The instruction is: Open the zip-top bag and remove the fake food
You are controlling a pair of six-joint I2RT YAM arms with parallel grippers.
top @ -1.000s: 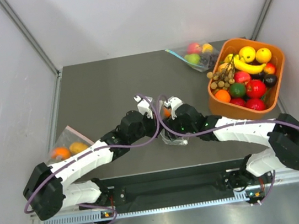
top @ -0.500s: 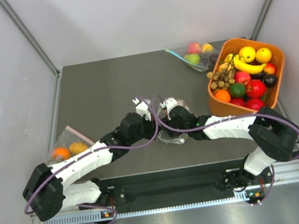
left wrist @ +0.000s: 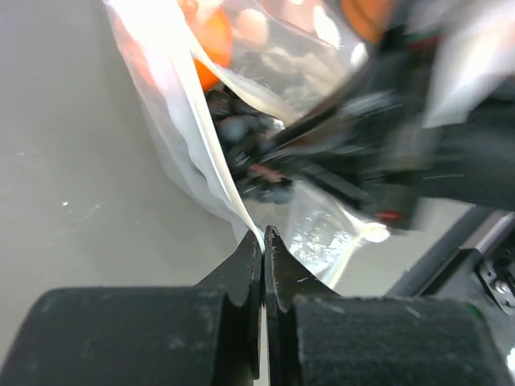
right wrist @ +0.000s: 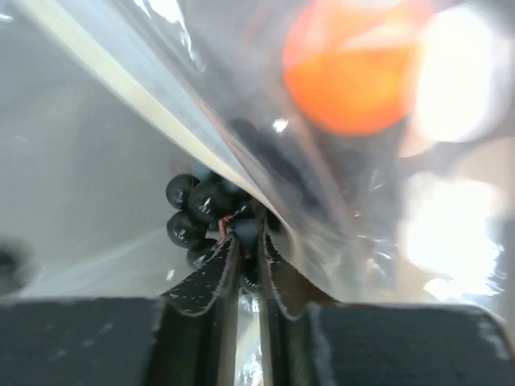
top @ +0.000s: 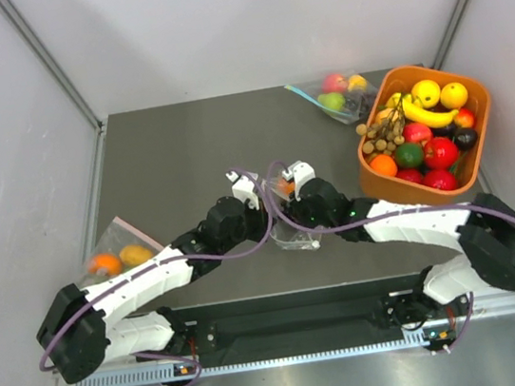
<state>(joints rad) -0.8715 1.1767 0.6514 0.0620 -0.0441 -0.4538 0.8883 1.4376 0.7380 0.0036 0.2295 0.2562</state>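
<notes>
The zip-top bag (top: 294, 237) is a clear bag held up over the table's middle between both arms. My left gripper (left wrist: 263, 238) is shut on the bag's (left wrist: 183, 141) thin edge. My right gripper (right wrist: 249, 238) reaches into the bag's (right wrist: 265, 121) mouth, its jaws shut on the stem of a dark berry bunch (right wrist: 195, 206). An orange ball (right wrist: 354, 68) shows blurred through the plastic above. The left wrist view has the dark berries (left wrist: 240, 154) and the orange ball (left wrist: 214, 42) inside the bag. From above, the orange ball (top: 285, 187) peeks between the wrists.
An orange bin (top: 486, 136) full of toy fruit stands at the right. A clear bag of fruit (top: 334, 96) lies behind it. Another clear bag with orange fruits (top: 118, 258) lies at the left edge, beside my left arm.
My right gripper's jaws have closed from wide apart onto the stem of the dark berries. The right arm moved a little left, then back, staying at the bag. The left gripper kept its grip.
</notes>
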